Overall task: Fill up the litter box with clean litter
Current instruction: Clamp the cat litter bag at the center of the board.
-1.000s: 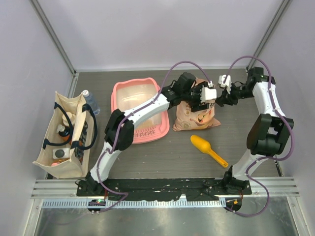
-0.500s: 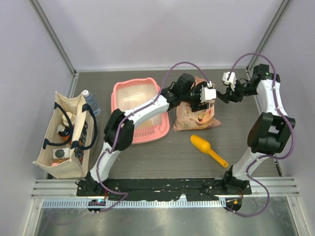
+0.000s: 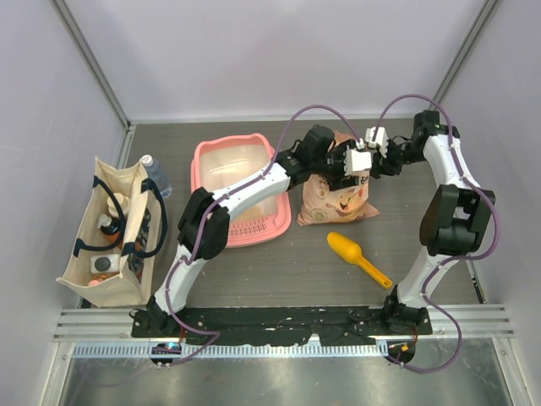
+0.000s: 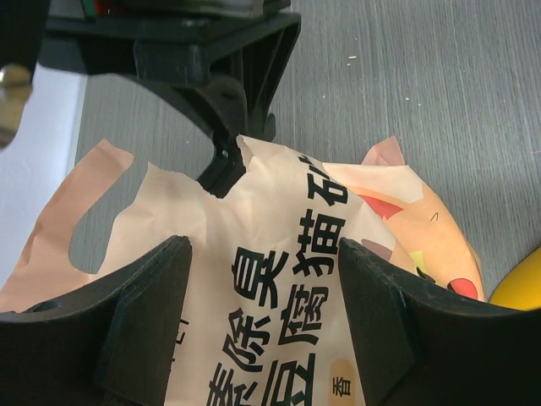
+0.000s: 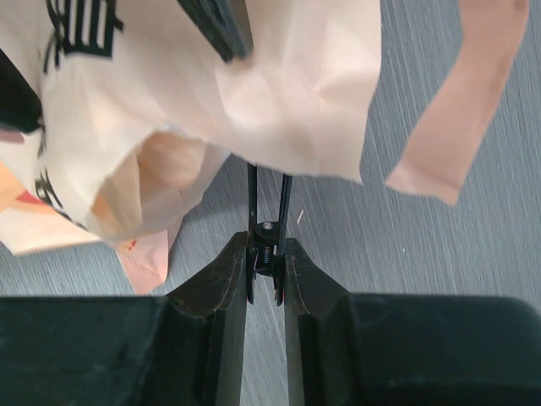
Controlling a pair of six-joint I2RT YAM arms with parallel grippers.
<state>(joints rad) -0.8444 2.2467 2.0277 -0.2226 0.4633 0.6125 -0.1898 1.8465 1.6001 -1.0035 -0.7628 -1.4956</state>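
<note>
Pink litter box: flat on the grey table, left of centre, grille end nearest the arm bases; the left arm crosses above its right side
Peach bag: just right of the box, printed cat facing the arm bases
Left gripper: over the bag's top, fingers wide, one on each side of the print
Right gripper: at the bag's far top edge, fingers narrow; whether they pinch the plastic is hard to say
Yellow scoop: on the table, nearer the bases than the bag, apart from it
Tote bag: far left

The peach bag reads 除臭豆腐猫砂 in black characters.
</note>
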